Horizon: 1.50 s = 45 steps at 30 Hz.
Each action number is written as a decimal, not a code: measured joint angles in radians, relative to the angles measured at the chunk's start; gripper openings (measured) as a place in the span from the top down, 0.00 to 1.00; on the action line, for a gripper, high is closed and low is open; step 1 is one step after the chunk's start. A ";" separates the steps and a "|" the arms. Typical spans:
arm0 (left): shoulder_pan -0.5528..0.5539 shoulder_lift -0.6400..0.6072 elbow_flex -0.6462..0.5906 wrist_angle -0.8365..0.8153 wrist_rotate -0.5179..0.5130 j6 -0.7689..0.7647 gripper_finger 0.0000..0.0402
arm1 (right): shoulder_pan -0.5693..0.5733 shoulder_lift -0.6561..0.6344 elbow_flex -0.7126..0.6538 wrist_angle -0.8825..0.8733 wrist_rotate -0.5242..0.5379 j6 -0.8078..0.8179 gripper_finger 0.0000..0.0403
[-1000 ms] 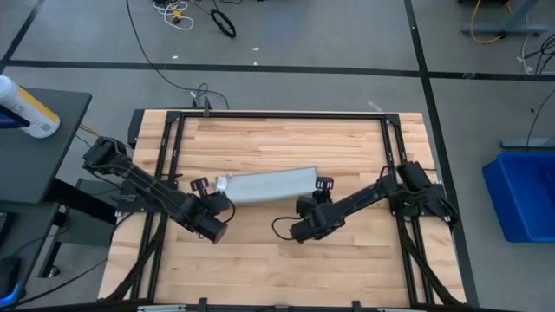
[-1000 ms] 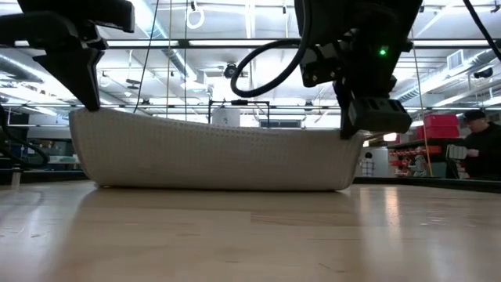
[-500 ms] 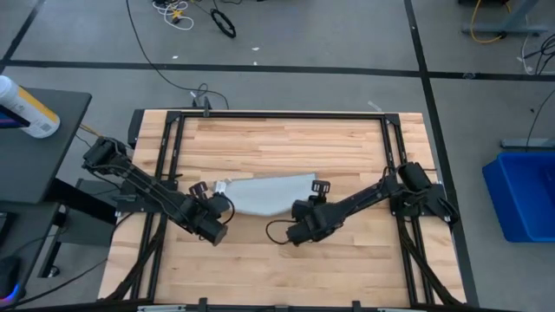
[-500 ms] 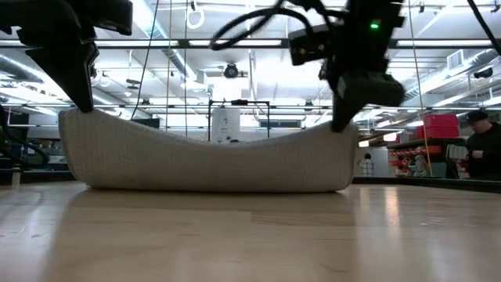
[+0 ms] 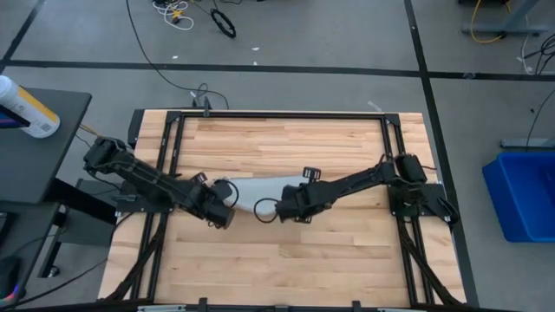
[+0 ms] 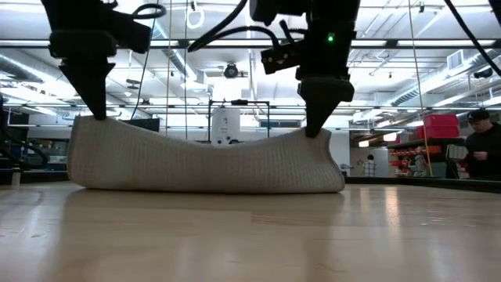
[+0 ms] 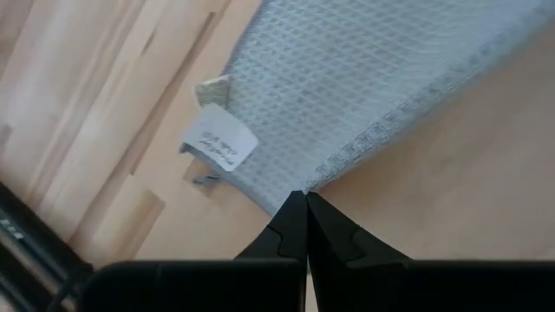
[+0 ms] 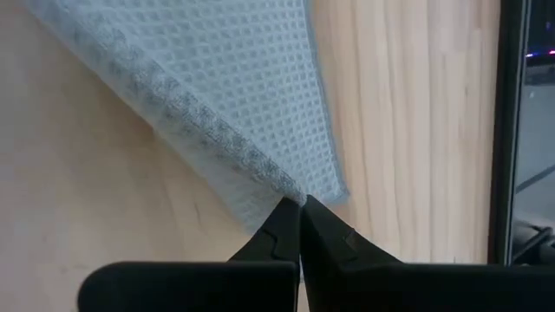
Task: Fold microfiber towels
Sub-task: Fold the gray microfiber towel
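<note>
My left gripper (image 7: 305,198) and right gripper (image 8: 301,202) each have fingers clamped on a corner of the pale grey-blue ribbed microfiber towel (image 5: 260,191), raised mid-table above the wooden table (image 5: 286,260), so I judge the first fold only half done.

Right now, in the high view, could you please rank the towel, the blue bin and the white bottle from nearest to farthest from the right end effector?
1. Towel: pinched by the right end effector, mid-table.
2. Blue bin: on the floor, off the table's right side.
3. White bottle: on the dark side table, far left.
</note>
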<state>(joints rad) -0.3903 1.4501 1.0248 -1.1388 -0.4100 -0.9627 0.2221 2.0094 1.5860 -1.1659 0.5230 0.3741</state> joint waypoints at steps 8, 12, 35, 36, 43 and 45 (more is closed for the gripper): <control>0.074 -0.044 -0.093 0.051 0.009 -0.003 1.00 | -0.041 0.000 -0.003 0.008 -0.006 -0.009 1.00; 0.107 -0.108 -0.154 0.090 0.020 -0.013 1.00 | -0.065 0.000 -0.004 0.014 -0.025 -0.016 1.00; 0.344 -0.207 -0.246 0.154 0.038 0.222 1.00 | -0.179 0.000 -0.005 0.080 -0.069 -0.053 1.00; 0.356 -0.207 -0.246 0.156 0.036 0.239 1.00 | -0.182 0.000 -0.007 0.083 -0.069 -0.053 1.00; 0.439 -0.207 -0.245 0.172 0.026 0.338 1.00 | -0.191 0.000 -0.098 0.132 -0.101 -0.047 1.00; 0.456 -0.207 -0.245 0.177 0.022 0.358 1.00 | -0.186 0.001 -0.124 0.139 -0.105 -0.033 1.00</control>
<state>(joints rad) 0.0658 1.2430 0.7795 -0.9622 -0.3881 -0.6047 0.0362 2.0102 1.4623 -1.0273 0.4181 0.3413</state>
